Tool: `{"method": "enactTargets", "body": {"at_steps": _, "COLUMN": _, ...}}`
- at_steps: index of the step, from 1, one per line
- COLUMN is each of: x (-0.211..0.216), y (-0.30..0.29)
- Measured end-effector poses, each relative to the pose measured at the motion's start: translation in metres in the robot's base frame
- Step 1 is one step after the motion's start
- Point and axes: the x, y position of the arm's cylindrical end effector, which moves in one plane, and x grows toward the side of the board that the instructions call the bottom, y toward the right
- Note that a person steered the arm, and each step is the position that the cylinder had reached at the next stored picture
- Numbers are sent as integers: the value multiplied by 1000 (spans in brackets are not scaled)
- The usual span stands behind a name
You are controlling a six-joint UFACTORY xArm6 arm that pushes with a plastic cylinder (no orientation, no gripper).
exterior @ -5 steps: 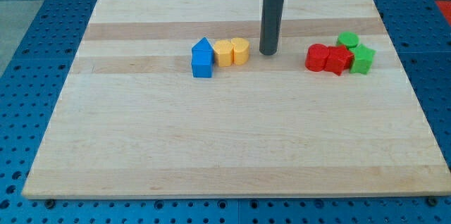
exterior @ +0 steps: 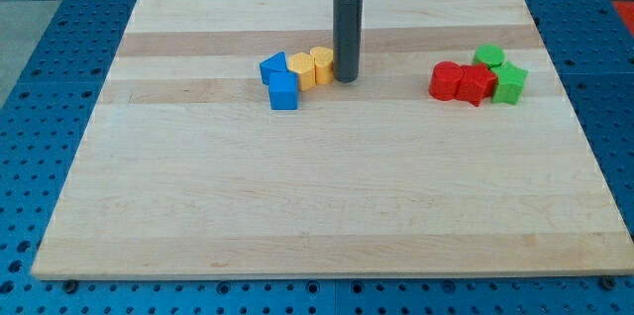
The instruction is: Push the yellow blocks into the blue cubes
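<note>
Two yellow blocks sit side by side above the board's middle: a rounded one (exterior: 322, 62) on the right and another (exterior: 304, 72) to its left. They press against two blue blocks: a blue cube (exterior: 283, 90) and a tilted blue block (exterior: 272, 66) above it. My tip (exterior: 345, 78) stands right against the right side of the rounded yellow block.
At the view's right, two red blocks (exterior: 462, 83) sit together with two green blocks (exterior: 501, 72). The wooden board (exterior: 327, 206) lies on a blue perforated table.
My tip moved left and pushed the yellow blocks left into the blue blocks. The upper blue block shifted left and tilted.
</note>
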Motion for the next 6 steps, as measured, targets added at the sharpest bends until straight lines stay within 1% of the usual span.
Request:
{"method": "enactTargets", "body": {"at_steps": 1, "x": -7, "y": 10}}
{"method": "enactTargets", "body": {"at_steps": 2, "x": -36, "y": 23}}
{"method": "enactTargets", "body": {"at_steps": 3, "x": -44, "y": -5}}
{"method": "enactTargets", "body": {"at_steps": 4, "x": -43, "y": -16}}
{"method": "enactTargets", "body": {"at_steps": 6, "x": -7, "y": -17}}
